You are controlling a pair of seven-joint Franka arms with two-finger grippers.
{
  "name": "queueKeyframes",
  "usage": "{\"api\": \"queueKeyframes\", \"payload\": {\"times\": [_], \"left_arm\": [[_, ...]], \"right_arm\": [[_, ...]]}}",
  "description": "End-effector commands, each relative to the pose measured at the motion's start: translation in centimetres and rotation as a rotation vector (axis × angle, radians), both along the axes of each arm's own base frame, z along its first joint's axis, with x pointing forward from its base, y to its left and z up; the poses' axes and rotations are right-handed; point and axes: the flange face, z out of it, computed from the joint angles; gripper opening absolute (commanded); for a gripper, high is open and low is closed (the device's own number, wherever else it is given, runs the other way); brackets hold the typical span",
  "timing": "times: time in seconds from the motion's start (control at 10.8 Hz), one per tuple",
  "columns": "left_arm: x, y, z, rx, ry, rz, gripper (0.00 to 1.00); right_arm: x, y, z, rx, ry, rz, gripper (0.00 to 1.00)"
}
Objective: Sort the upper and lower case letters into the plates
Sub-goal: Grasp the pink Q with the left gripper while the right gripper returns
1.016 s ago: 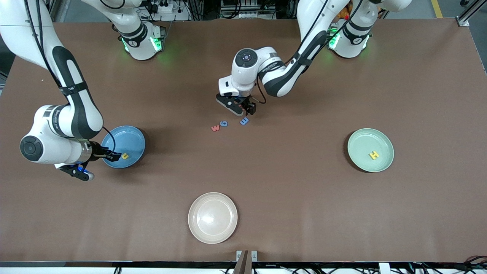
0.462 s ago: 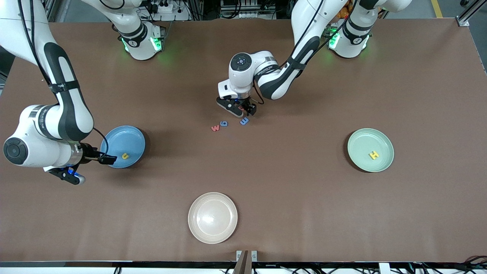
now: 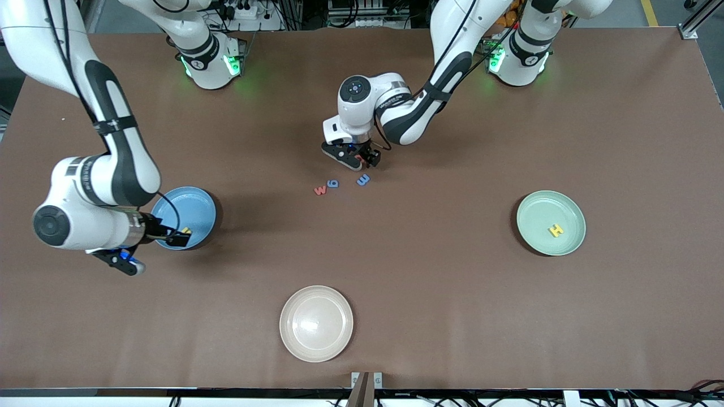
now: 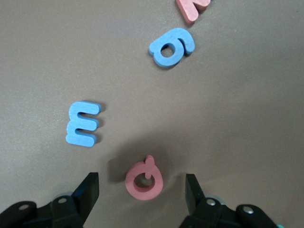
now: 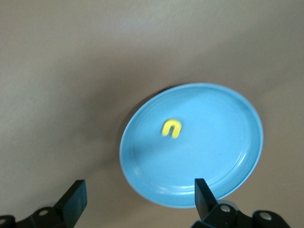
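My left gripper (image 3: 366,160) (image 4: 141,185) is low over the table's middle and open. Its fingers stand on either side of a pink ring-shaped letter with a short tail (image 4: 144,179), with gaps on both sides. Nearer the front camera lie a blue three-pronged letter (image 3: 362,180) (image 4: 82,123), a blue g-like letter (image 3: 333,183) (image 4: 171,46) and a red w (image 3: 320,190). My right gripper (image 3: 182,237) (image 5: 137,190) hangs open and empty over the rim of the sky blue plate (image 3: 192,206) (image 5: 213,152). In that plate lies a yellow u (image 3: 185,230) (image 5: 171,128). The mint green plate (image 3: 537,215) holds a yellow H (image 3: 556,229).
A cream-beige plate (image 3: 316,323) with nothing in it sits near the front edge of the table. Both arm bases stand along the table edge farthest from the front camera.
My right gripper opened, leaving the yellow u in the blue plate, drew back, then came over the rim again. My left gripper sank around the pink letter, its fingers narrowing.
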Motion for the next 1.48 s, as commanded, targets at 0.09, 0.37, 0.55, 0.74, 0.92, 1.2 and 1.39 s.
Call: {"api": "queueKeyframes", "payload": {"times": [0.09, 0.37, 0.55, 0.74, 0.92, 1.2, 1.39], "left_arm": [[-0.3, -0.2, -0.4, 0.016, -0.013, 0.009, 0.77], [-0.6, -0.4, -0.8, 0.018, -0.008, 0.004, 0.73], [-0.6, -0.4, -0.9, 0.018, -0.008, 0.004, 0.64], [-0.4, -0.4, -0.9, 0.018, -0.008, 0.004, 0.48], [0.0, 0.1, -1.0, 0.022, -0.01, 0.015, 0.12], [2.9, 2.3, 1.1, 0.07, -0.028, 0.068, 0.0], [6.7, 5.7, 6.3, 0.136, -0.048, 0.131, 0.0]], "right_arm": [[-0.2, 4.4, 0.5, 0.024, 0.036, -0.196, 1.0], [-0.5, 8.9, 0.3, -0.007, 0.032, -0.285, 1.0], [-0.6, 10.2, -0.2, -0.013, 0.031, -0.308, 1.0], [-1.0, 12.4, -0.3, 0.026, 0.05, -0.342, 1.0], [-1.2, 15.3, -1.6, 0.009, 0.032, -0.403, 1.0], [-2.1, 20.2, -2.7, -0.029, 0.015, -0.524, 1.0], [-2.8, 22.4, -2.6, -0.056, 0.019, -0.616, 1.0]]}}
